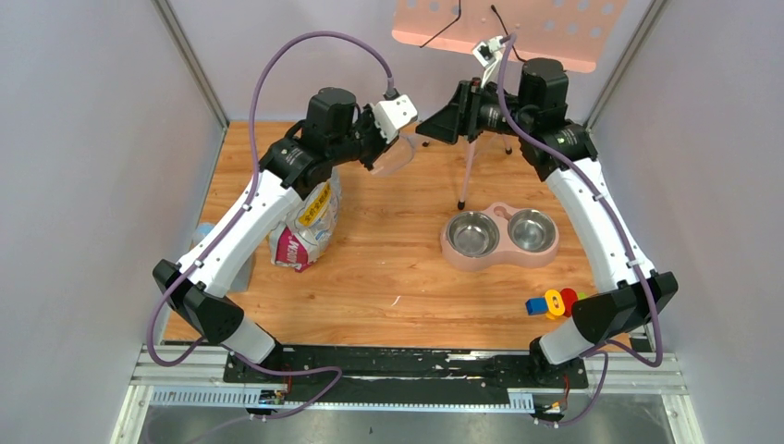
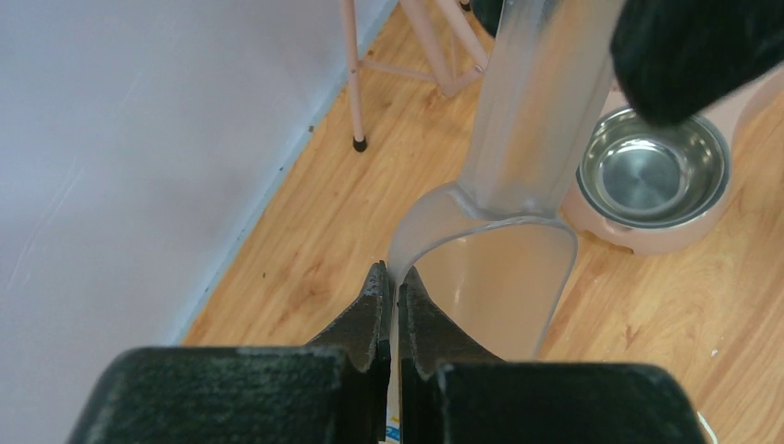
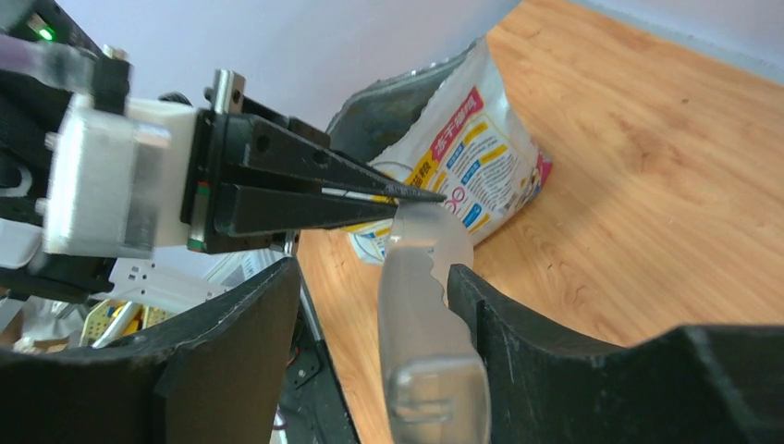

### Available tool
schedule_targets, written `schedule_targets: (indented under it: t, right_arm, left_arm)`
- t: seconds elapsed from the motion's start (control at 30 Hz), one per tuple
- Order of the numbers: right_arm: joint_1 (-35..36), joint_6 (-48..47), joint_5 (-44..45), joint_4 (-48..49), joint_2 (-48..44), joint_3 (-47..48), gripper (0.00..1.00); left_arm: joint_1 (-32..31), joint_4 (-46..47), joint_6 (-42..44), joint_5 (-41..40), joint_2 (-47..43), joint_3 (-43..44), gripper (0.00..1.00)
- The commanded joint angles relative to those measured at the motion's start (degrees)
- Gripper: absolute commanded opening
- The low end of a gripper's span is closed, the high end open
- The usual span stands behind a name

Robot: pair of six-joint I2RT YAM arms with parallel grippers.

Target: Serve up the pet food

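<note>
Grey walls (image 1: 83, 185) close in the left, right and back of a wooden table (image 1: 398, 277), and a peach perforated board (image 1: 545, 28) hangs at the back. The pet food itself cannot be made out in any view. A printed bag (image 1: 310, 227) in white, yellow and magenta sits well to the left of the pink feeder (image 1: 501, 259), partly under the left arm. In the right wrist view its crumpled top shows only grey lining.

Behind and to the left of the feeder, a clear plastic scoop (image 2: 499, 268) is held above the table between the two arms. Plain wood grain shows through its bowl. The left gripper (image 2: 395, 277) is nearly closed, its two fingers pinching the thin rim of the scoop's bowl. The right gripper (image 3: 370, 268) reaches in from the feeder's side and stands wide. The scoop's ridged handle lies between its fingers, close against one and well apart from the other. The bag is below the left gripper, on the side away from the feeder.

The feeder holds two steel bowls (image 1: 472, 233), and both show bare shiny metal. A tripod (image 1: 469, 171) with pink legs stands just behind the feeder, one foot near its back left corner, below the right gripper. A small toy (image 1: 553, 303) in blue, yellow and red lies in front of the feeder and to its right, beside the right arm.
</note>
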Motion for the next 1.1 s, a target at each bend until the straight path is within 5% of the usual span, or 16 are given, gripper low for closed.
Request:
schedule_targets:
  t: [0.0,0.33,0.63,0.83,0.9,0.93,0.97,1.03,1.07]
  right_arm:
    - [0.6,-0.7,-2.5,1.2,-2.7,-2.4,0.60]
    - [1.4,-1.6,-1.2,0.5,-2.3,-2.6,0.45]
    - [2.3,-4.9,-1.4,-2.1,-3.2,-4.1,0.41]
    - [2.4,-5.4,-1.2,-2.3,-3.7,-4.5,0.03]
    - [2.4,-5.8,-0.9,-2.4,-3.7,-4.3,0.00]
    - [2.5,-6.3,-0.8,-2.4,-3.7,-4.2,0.00]
    - [2.5,-6.9,-0.5,-2.4,-3.9,-3.9,0.00]
    - [2.4,-8.6,0.9,-2.5,-4.0,-3.0,0.00]
    - [2.4,-9.7,1.7,-2.7,-4.0,-2.3,0.00]
  left_arm:
    - [-0.2,1.4,-1.4,2.5,-1.6,1.6,0.00]
    - [-0.2,0.7,-1.8,4.5,-1.3,2.1,0.00]
    - [-0.2,0.6,-1.9,3.9,-1.2,2.1,0.00]
    - [-0.2,0.6,-1.7,3.8,-1.0,2.0,0.00]
    - [-0.2,0.5,-1.6,3.6,-1.0,1.8,0.00]
    - [-0.2,0.3,-1.4,3.3,-0.9,1.8,0.04]
    - [-0.2,-0.7,-1.3,3.0,-0.8,2.3,0.29]
    - [-0.1,-3.8,-1.2,0.3,-0.3,4.5,0.58]
    - [-0.1,-5.3,-1.1,-2.8,-0.1,5.6,0.64]
